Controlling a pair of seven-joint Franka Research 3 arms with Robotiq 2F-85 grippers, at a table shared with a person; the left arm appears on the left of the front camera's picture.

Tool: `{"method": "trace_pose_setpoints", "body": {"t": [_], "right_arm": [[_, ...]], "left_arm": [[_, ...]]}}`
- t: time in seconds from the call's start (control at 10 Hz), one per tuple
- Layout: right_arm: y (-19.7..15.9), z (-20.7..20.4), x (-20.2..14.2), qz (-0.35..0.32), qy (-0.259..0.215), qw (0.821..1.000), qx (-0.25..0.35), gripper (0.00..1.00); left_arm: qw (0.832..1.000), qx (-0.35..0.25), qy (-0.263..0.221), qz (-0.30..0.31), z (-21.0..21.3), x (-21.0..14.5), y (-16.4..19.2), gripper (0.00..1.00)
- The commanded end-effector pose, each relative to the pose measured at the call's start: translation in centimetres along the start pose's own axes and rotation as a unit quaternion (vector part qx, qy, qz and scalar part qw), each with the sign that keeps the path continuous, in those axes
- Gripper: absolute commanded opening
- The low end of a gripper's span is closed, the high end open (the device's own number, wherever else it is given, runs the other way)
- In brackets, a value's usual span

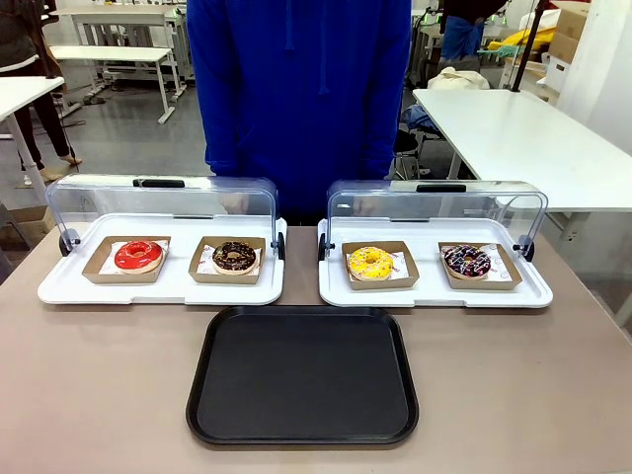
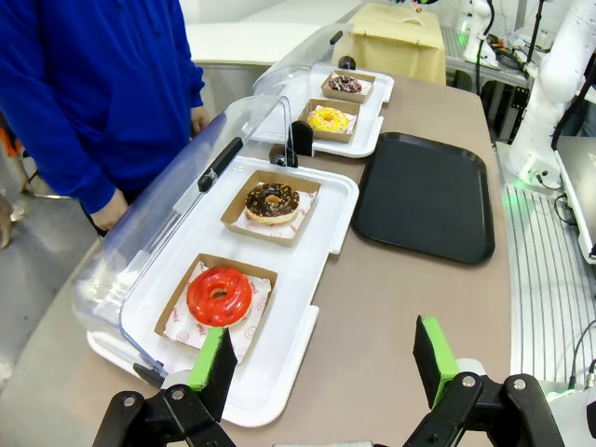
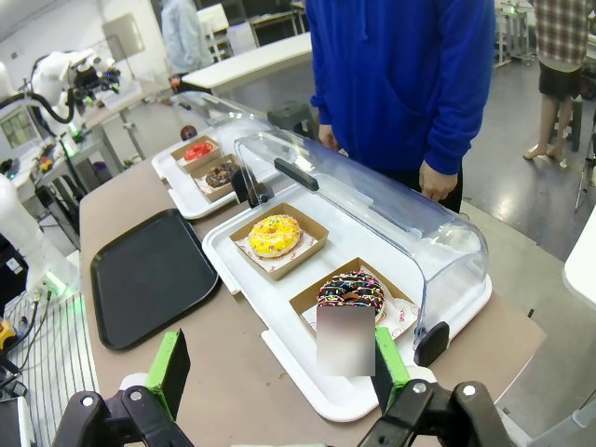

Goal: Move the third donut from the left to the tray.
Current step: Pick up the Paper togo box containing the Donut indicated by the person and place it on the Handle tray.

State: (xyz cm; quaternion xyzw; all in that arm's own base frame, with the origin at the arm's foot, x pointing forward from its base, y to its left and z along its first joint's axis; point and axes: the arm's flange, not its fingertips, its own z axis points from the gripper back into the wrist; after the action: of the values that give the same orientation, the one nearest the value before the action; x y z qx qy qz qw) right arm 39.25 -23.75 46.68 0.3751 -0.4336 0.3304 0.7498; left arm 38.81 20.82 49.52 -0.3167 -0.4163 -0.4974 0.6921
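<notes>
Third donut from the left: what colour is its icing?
The sprinkled ring donut is iced bright yellow; front view best.

Lab or workshop hall: white tables in rows, bare grey polished floor, cardboard boxes at back.

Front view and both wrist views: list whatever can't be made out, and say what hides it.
Front view: the person above the chest, cut off by the top edge.
Front view: print on the paper under the yellow donut, too small to read.
Right wrist view: near side of the sprinkled dark donut, covered by a grey patch.
Left wrist view: body of the left claw, cut off by the bottom edge.
</notes>
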Motion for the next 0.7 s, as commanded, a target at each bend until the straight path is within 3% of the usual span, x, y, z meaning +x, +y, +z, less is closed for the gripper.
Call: {"method": "trace_pose_setpoints", "body": {"t": [0.0,0.6], "right_arm": [[-0.02,0.02,0.23,0.006,-0.009,1.000,0.002,1.00],[-0.02,0.02,0.23,0.006,-0.009,1.000,0.002,1.00]], "left_arm": [[1.000,-0.005,-0.001,-0.005,0.13,0.07,-0.16,1.00],[1.000,-0.005,-0.001,-0.005,0.13,0.07,-0.16,1.00]]}}
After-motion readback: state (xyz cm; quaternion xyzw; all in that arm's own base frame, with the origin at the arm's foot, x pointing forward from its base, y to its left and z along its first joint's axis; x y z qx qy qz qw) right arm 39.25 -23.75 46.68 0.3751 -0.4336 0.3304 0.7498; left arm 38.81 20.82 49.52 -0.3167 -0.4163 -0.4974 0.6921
